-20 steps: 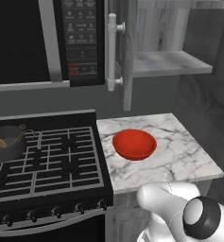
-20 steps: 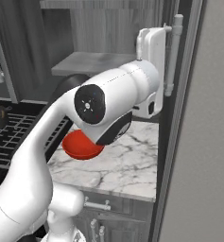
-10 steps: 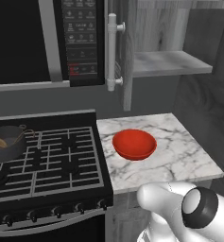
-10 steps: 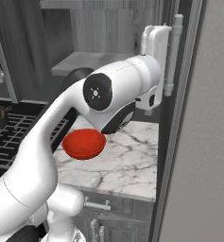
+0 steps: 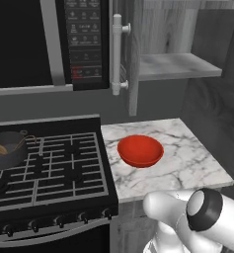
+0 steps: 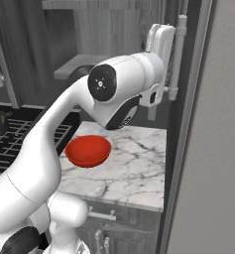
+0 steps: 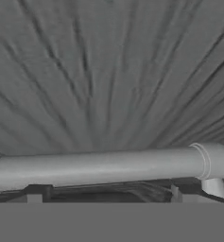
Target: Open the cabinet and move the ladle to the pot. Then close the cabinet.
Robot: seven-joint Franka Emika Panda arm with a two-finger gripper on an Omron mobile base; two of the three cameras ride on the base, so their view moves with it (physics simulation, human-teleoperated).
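Observation:
The cabinet stands open, and its bare shelf (image 5: 177,66) shows between the doors. Its left door (image 5: 133,59) is seen edge-on with a silvery bar handle (image 5: 117,54). My gripper (image 6: 168,49) is raised beside the right door's bar handle (image 6: 178,54). In the hand view that handle (image 7: 99,168) lies across the frame, close above my open gripper (image 7: 106,193), with the grey wood-grain door (image 7: 108,71) behind it and nothing held. The dark pot (image 5: 5,150) sits on the stove's left side. The ladle (image 5: 1,148) lies inside it, tan end showing.
A red bowl (image 5: 140,150) sits on the marble counter (image 5: 187,163) under the cabinet. The black microwave (image 5: 49,44) hangs left of the open door, above the stove grates (image 5: 54,168). My arm's elbow (image 6: 114,94) hangs over the counter. A tall grey panel (image 6: 213,149) closes off the right.
My hand has risen slightly along the right door's handle, and the elbow has lifted and swung right. Bowl, pot and left door stand as before; the right door has swung slightly toward closed.

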